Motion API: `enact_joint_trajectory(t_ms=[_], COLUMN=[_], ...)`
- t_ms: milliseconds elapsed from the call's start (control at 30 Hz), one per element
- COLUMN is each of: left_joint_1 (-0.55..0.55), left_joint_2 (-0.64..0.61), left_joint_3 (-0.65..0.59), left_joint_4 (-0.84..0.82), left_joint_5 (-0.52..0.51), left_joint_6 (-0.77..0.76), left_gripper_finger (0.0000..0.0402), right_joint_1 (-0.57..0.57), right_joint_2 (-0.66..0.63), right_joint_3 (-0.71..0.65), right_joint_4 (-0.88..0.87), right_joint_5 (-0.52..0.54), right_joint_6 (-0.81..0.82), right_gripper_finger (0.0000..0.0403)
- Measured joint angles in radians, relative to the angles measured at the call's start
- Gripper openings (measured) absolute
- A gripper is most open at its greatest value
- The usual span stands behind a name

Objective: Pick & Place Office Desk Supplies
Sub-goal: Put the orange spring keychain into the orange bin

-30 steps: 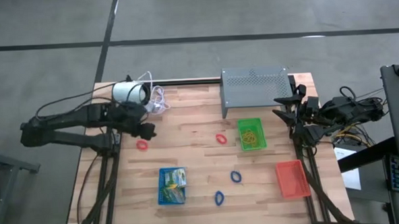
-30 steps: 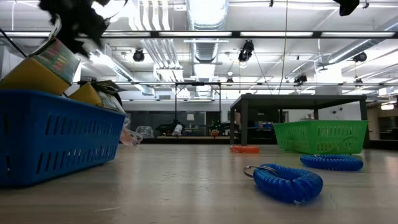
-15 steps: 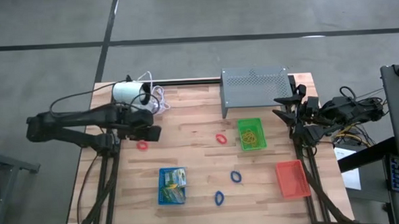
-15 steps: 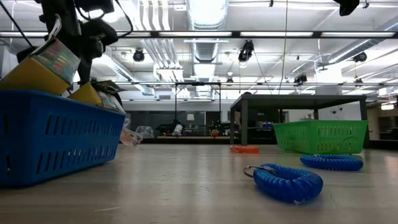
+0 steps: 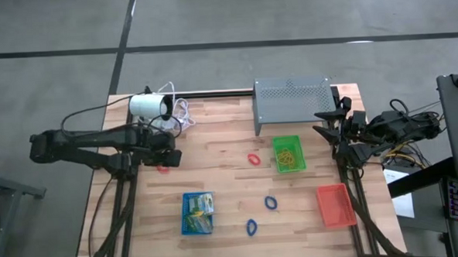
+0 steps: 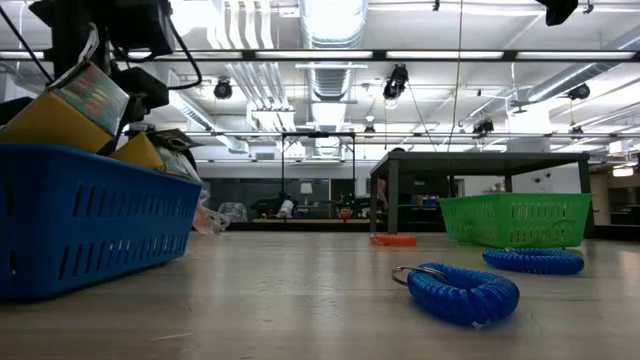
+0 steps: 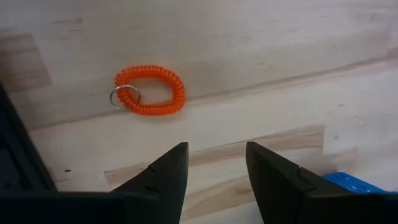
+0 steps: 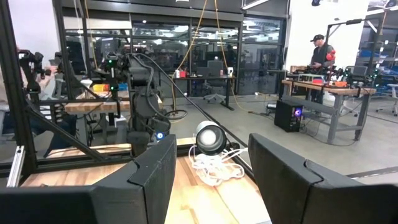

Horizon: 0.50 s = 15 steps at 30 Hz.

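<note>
Red loop (image 7: 151, 91) lies on bare table (image 5: 224, 183) below the left claw (image 7: 214, 165), open, holding nothing; right claw (image 8: 208, 168) wide at table's right edge.

This is a robotics lab or industrial workshop. The low view looks past the wooden counter (image 6: 320, 300) into a large open hall with exposed ceiling ducts (image 6: 330, 30) at 12 o'clock, strip lights and hanging cables. The right wrist view shows workbenches (image 8: 323, 84) at 2 o'clock, a person (image 8: 321, 53) standing at one, office chairs, and metal frames (image 8: 25, 93) at 9 o'clock. The floor (image 5: 224, 16) is bare grey concrete.
</note>
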Motion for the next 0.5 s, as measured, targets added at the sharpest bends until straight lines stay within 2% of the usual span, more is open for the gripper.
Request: enact_joint_trajectory(t_ms=[300,500], left_joint_1=[0.001,0.002], left_joint_2=[-0.001,-0.001], left_joint_3=[0.000,0.000], left_joint_4=[0.027,0.054], left_joint_5=[0.001,0.071], left_joint_6=[-0.032,-0.104], left_gripper_finger=[0.0166,0.0166], right_joint_1=[0.000,0.000], right_joint_2=[0.000,0.000], right_joint_3=[0.000,0.000], right_joint_4=[0.000,0.000], right_joint_5=[0.000,0.000], right_joint_6=[0.000,0.000], right_gripper_finger=[0.0199,0.0199])
